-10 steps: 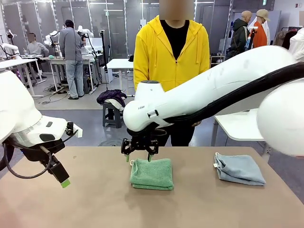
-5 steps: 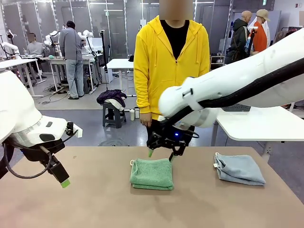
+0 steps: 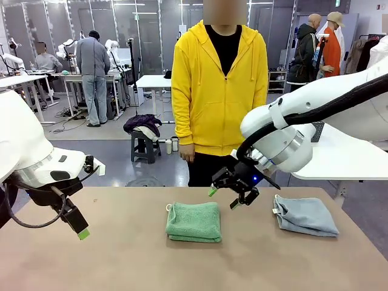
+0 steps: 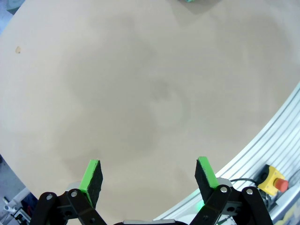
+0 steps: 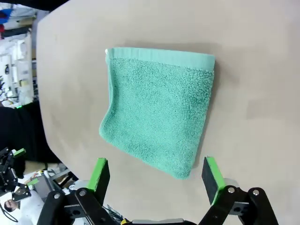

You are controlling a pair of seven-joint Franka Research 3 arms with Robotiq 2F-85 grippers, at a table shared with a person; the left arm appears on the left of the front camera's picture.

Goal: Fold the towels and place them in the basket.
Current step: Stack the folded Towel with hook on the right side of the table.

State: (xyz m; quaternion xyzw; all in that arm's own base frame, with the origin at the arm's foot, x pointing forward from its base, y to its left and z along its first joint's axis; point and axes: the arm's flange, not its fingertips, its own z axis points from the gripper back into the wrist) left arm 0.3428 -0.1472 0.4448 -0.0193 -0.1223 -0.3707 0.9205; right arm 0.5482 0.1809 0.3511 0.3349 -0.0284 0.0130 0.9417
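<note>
- The left gripper (image 3: pixel 80 230) hangs over the bench's (image 3: pixel 121 260) left side, close to the near edge, tilted with one green pad (image 3: pixel 83 234) pointing down and to the right. In the left wrist view the left gripper (image 4: pixel 149 174) has its two pads spread wide, with nothing between them but bare tan bench top (image 4: pixel 140 93).
- The green towel (image 3: pixel 194 221) lies folded into a neat, roughly square pad near the middle of the bench, a little toward the far edge, with a small white tag (image 3: pixel 168 208) at its far-left corner. It lies flat, touched by nothing.
- The right gripper (image 3: pixel 223 197) hovers above the bench just right of the green towel's far-right corner, fingers released and empty, both green tips visible and clear of the cloth. The right wrist view looks down past the right gripper (image 5: pixel 156 176) onto the green towel (image 5: pixel 159 124), which lies well beyond the spread pads.
- The grey-blue towel (image 3: pixel 305 215) lies folded near the bench's right edge, well apart from the green one, with its white tag (image 3: pixel 276 211) on the left side.
- A person in a yellow hoodie (image 3: pixel 218 79) stands behind the far edge, at the middle.
</note>
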